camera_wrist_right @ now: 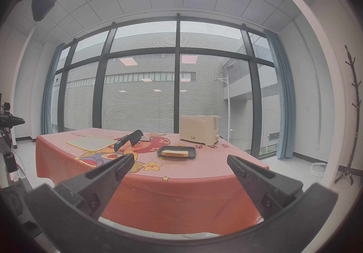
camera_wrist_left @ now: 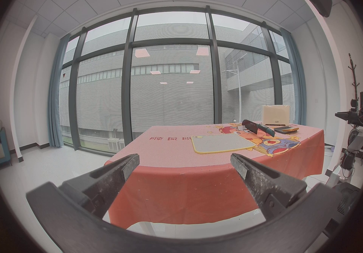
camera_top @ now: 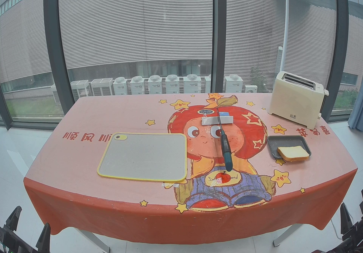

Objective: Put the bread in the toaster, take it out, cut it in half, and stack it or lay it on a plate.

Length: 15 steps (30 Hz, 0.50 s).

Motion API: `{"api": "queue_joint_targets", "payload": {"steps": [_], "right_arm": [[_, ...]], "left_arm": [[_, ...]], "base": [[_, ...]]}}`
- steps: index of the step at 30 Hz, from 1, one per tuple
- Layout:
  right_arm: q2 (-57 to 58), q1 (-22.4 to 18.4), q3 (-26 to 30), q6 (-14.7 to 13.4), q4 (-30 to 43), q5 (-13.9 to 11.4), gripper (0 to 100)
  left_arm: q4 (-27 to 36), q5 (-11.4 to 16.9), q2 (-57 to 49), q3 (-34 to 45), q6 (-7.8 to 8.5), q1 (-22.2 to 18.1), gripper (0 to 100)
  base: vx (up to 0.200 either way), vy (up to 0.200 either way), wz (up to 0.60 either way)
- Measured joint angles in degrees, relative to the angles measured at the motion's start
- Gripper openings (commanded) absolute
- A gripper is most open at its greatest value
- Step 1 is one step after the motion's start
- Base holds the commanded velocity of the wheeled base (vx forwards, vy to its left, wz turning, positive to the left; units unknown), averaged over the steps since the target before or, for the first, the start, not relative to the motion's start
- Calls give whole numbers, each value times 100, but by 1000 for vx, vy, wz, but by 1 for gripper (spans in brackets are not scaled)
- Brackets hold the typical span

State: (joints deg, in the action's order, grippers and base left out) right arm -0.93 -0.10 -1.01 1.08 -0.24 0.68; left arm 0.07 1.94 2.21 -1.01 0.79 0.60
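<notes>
Right now we see one dark rectangular tray (camera_top: 279,141) near the right front of the table (camera_top: 94,121). It holds a single slice of bread (camera_top: 293,153), lying flat toward its near right corner. One cream toaster (camera_top: 297,100) stands behind the tray, apart from it, with two slots on top. One yellow-rimmed cutting board (camera_top: 143,156) lies left of centre, and one knife (camera_top: 226,147) lies between board and tray. Our left gripper (camera_wrist_left: 185,163) and right gripper (camera_wrist_right: 180,163) hang off the table's near side, both with jaws spread wide.
</notes>
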Motion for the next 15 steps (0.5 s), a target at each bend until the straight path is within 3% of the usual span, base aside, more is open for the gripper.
{"api": "queue_joint_targets", "payload": {"steps": [15], "right_arm": [[0,2,0,2,0,2,100]], "left_arm": [[-2,2,0,0,-1,4,100]], "base": [[0,0,0]]}}
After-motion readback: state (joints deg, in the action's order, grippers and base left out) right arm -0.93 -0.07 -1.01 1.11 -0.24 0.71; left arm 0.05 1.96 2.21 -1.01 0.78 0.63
